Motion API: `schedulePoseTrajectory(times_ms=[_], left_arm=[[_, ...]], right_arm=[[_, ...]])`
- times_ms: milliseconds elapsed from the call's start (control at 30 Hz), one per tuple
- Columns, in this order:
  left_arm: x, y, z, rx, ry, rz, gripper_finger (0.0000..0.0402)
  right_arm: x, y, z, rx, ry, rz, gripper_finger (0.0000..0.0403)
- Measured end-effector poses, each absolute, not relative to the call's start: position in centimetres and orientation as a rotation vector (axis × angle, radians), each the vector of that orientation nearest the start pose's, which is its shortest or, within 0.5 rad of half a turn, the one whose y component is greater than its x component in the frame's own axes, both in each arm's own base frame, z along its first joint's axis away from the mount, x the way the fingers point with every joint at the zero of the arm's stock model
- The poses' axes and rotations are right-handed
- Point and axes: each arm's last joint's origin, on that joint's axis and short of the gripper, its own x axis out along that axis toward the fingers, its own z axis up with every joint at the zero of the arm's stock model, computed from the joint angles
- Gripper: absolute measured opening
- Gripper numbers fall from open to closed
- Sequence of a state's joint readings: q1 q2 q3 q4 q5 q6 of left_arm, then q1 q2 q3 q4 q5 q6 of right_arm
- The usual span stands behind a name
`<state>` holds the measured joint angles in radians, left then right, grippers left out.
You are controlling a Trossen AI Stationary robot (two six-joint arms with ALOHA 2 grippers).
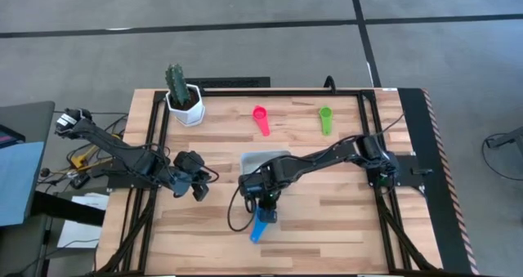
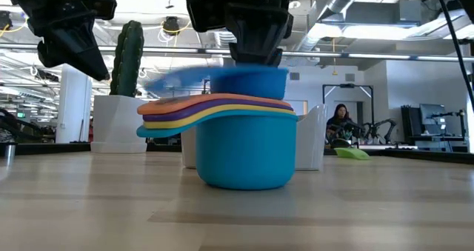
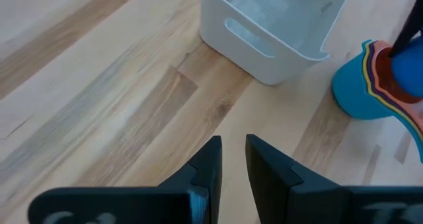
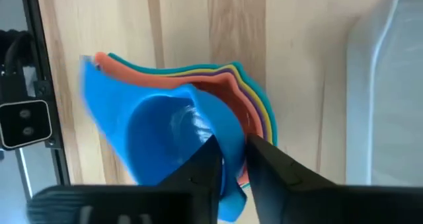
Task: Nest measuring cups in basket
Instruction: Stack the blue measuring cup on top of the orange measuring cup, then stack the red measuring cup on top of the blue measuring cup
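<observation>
A stack of nested measuring cups [image 2: 244, 144] stands on the table just near of the clear basket [image 1: 263, 157]: teal at the bottom, then yellow, purple and orange-red. The blue cup [image 4: 158, 128] sits on top, blurred in the low view, with my right gripper [image 4: 232, 158] opening on it from above. A pink cup [image 1: 261, 118] and a green cup [image 1: 325, 118] lie apart on the table's far part. My left gripper [image 3: 234, 151] hovers left of the basket, its fingers nearly together with nothing between them. My right gripper is letting go of the blue cup's bowl wall [image 4: 228, 135], on the side away from the handle [image 4: 92, 75]. One finger is inside the bowl and one outside. The fingers point steeply down. The bowl sits in the top of the stack, its handle toward the table's near edge.
A white hexagonal pot with a cactus [image 1: 183, 100] stands at the far left. Black rails [image 1: 372, 138] run along the table's sides and far edge. Bare wood lies near and right of the stack. A person sits far back in the room [image 2: 342, 121].
</observation>
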<state>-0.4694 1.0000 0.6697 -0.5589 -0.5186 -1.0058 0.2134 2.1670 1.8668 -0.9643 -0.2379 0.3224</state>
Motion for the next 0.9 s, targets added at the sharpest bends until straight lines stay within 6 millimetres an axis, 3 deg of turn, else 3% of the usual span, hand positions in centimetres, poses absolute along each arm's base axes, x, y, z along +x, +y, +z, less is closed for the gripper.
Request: schedulePoseTrajectory(times_ms=[367, 533, 700, 900], left_arm=[[17.3, -7.2, 23.0, -0.552, 0.670, 0.433, 0.0055], [17.3, -7.1, 23.0, -0.548, 0.666, 0.439, 0.0055], [17.5, -6.8, 23.1, -0.549, 0.632, 0.474, 0.0055], [18.4, -6.0, 23.6, -0.567, 0.509, 0.547, 0.0068]], right_arm=[[43.6, 10.2, 22.2, 0.305, 1.305, 0.167, 0.0172], [42.8, 9.8, 26.0, 0.299, 1.173, 0.114, 0.0187], [39.9, 8.7, 30.1, 0.293, 0.980, 0.024, 0.0181], [34.4, 6.0, 30.2, 0.408, 0.896, -0.070, 0.0172]])
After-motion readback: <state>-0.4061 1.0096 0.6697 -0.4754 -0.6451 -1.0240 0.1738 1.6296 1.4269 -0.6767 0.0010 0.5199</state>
